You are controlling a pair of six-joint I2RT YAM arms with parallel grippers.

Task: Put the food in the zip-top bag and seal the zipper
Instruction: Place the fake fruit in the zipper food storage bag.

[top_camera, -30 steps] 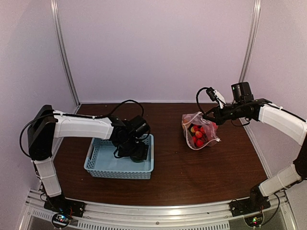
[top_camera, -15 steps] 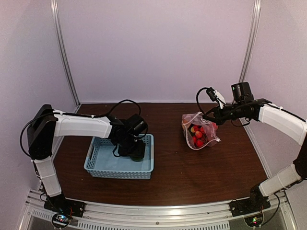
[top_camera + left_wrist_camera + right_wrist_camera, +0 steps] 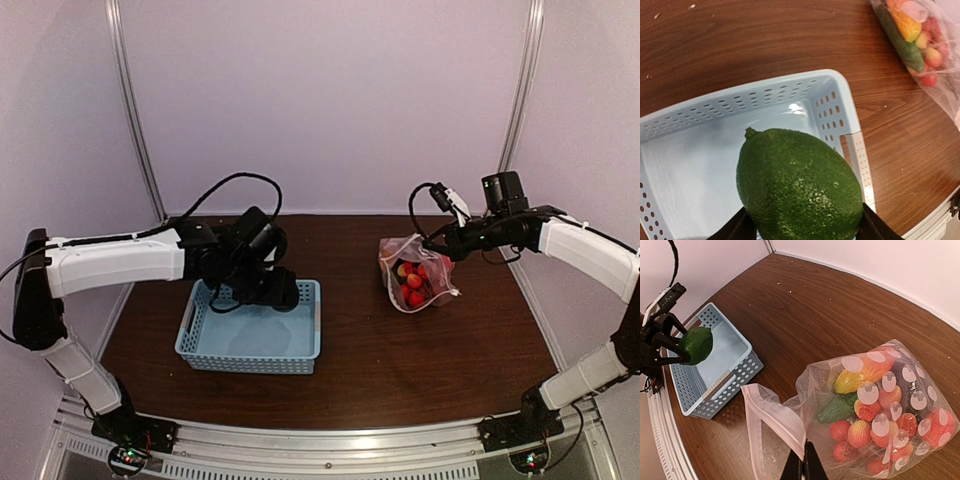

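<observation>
Mostly bagged; last green piece (image 3: 799, 192) gripped in left claw (image 3: 802, 227) above basket (image 3: 840, 107), bag (image 3: 875, 405) mouth pinched in right claw (image 3: 802, 467); insert, then seal zipper (image 3: 775, 412)

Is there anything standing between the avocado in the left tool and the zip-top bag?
Nothing visible. The left tool holds the avocado above the basket. Only bare table lies between the basket and the zip-top bag, whose mouth edge the right tool pinches.
</observation>
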